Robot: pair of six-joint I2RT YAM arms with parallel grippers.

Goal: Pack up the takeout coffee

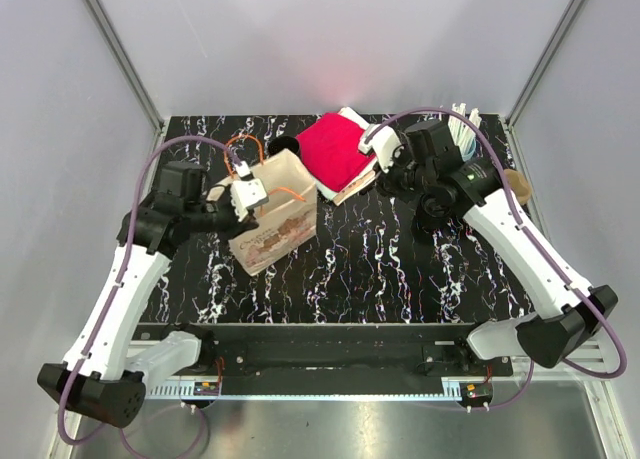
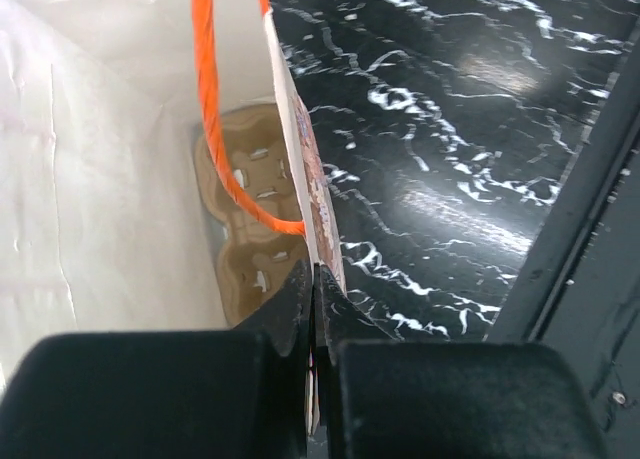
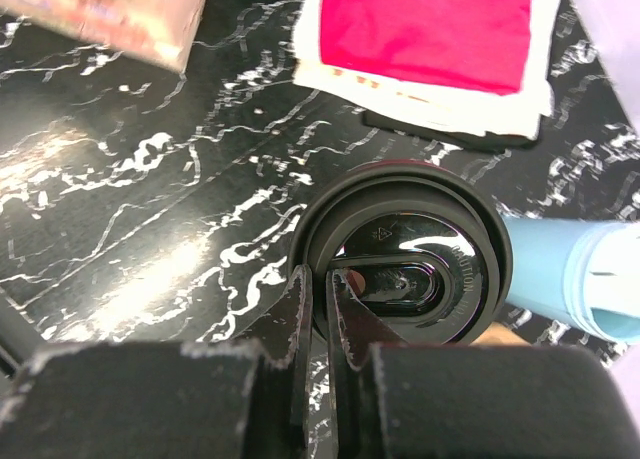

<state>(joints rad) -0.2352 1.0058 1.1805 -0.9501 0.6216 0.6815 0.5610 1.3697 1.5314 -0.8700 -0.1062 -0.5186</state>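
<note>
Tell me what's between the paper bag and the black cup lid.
A red cloth on a white and tan stack; the top external view shows it between the paper bag and the black lid.

Left arm (image 1: 120,299) and right arm (image 1: 530,249): white links, black joints, a purple cable (image 1: 150,164) looping along each; left hand (image 2: 313,284) black-fingered.

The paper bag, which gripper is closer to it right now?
Left. The left gripper pinches the paper bag wall; the right gripper is away to its right, closed on the black lid.
</note>
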